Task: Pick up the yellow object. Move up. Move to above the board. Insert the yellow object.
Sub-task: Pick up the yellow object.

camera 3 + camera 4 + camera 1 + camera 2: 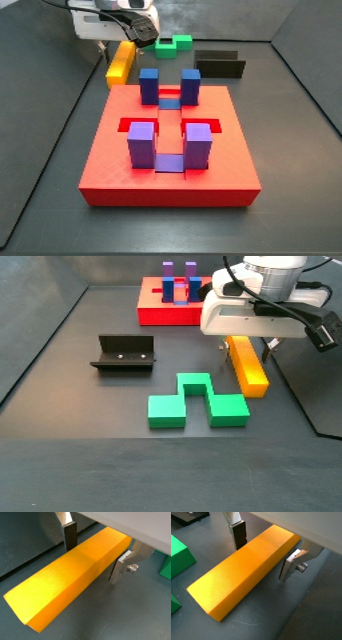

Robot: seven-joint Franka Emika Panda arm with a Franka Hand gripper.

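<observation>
My gripper (264, 551) straddles the yellow object (241, 571), fingers slightly apart from its sides, nothing clamped; bar lies on the floor at right of frame (246, 366), between board (171, 304) and green block (195, 401).

We are looking at a robotics lab test cell: a dark grey floor (80, 446) walled in by plain grey panels (40, 120), with nothing domestic around. Purpose-made coloured pieces are lying about, a red board (170, 165) carrying blue and purple blocks, a green notched block (198, 399), a yellow object (246, 366), and a dark L-shaped fixture (123, 354) is standing on the floor at the left. The white arm's gripper (249, 342) is hanging over the yellow object beside the board.
</observation>
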